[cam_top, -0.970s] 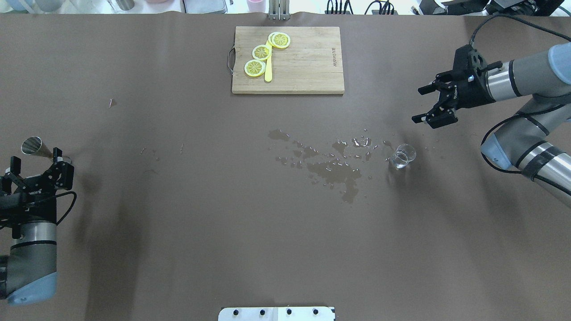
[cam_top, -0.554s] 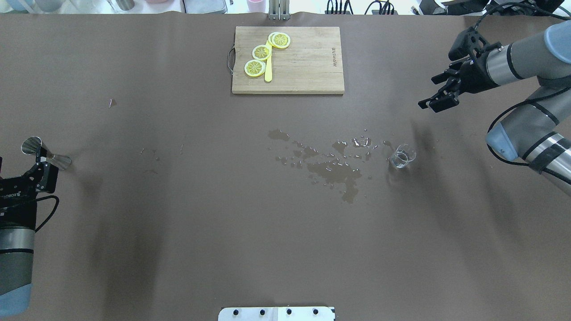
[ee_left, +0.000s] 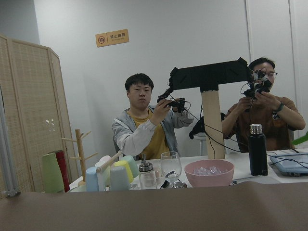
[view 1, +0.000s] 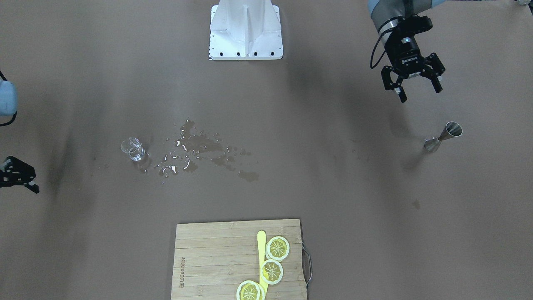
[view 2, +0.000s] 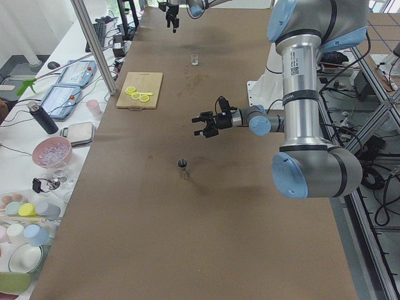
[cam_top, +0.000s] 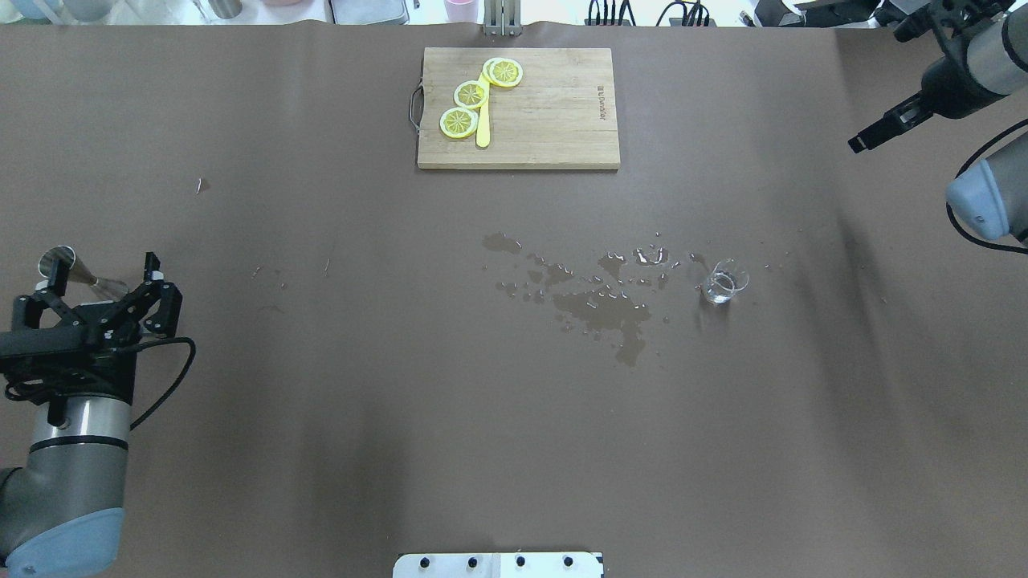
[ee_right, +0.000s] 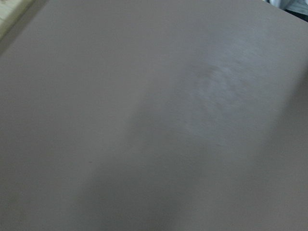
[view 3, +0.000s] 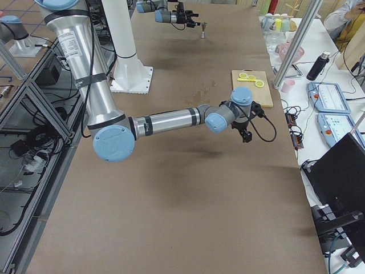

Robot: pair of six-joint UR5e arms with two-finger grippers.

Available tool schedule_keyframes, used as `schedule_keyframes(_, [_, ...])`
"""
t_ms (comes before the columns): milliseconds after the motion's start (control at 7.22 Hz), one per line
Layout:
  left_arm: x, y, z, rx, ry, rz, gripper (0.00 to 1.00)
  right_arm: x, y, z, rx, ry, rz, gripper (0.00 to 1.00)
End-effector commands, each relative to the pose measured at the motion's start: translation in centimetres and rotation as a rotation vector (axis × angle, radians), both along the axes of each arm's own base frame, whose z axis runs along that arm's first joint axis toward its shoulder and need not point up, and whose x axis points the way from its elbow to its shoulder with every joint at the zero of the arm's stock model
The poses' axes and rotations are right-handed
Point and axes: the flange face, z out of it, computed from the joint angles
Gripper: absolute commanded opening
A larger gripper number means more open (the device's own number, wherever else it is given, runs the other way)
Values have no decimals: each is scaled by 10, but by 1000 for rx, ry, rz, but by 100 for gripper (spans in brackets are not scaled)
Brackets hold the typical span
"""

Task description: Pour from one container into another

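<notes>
We list, on the brown surface (view 1: 316, 183):

- Jigger (view 1: 443, 136): metal, upright, near the surface's left end, not held.
- Left end effector (view 1: 420, 93): fingers spread wide and empty, on the robot's side of the jigger and apart from it.
- Small glass (view 1: 132, 149): upright, toward the right end, beside a spill (view 1: 200, 146).
- Right end effector (view 1: 18, 175): at the right end, partly cropped. Its fingers look parted and hold nothing.
- Cutting board (view 1: 216, 258): at the middle of the far edge, carrying lemon slices (view 1: 277, 248).
</notes>
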Motion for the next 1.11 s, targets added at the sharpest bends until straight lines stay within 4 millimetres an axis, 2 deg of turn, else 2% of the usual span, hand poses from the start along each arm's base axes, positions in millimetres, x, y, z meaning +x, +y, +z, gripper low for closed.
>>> schedule_keyframes(0, [28,-22,-83,-77,-124,148,99,74,14,36,-179,83,115,100])
schedule_keyframes(277, [30,-61,-114,-188,-195,311,99,126,37,61,-346,109,188,100])
schedule_keyframes(416, [17,-86,-130,-208,-290,440,99,151,58,87,-433,83,213,100])
schedule_keyframes(554, [-18,-126,-127,-233,-339,586,99,181,97,117,-499,36,249,100])
schedule_keyframes(693, [-52,-169,-113,-227,-411,728,99,187,141,133,-530,41,258,100])
schedule_keyframes(831, [-88,-210,-89,-248,-470,838,99,196,174,147,-562,42,273,100])
schedule_keyframes(970, [-129,-246,-51,-323,-467,924,99,202,195,160,-593,44,285,100])
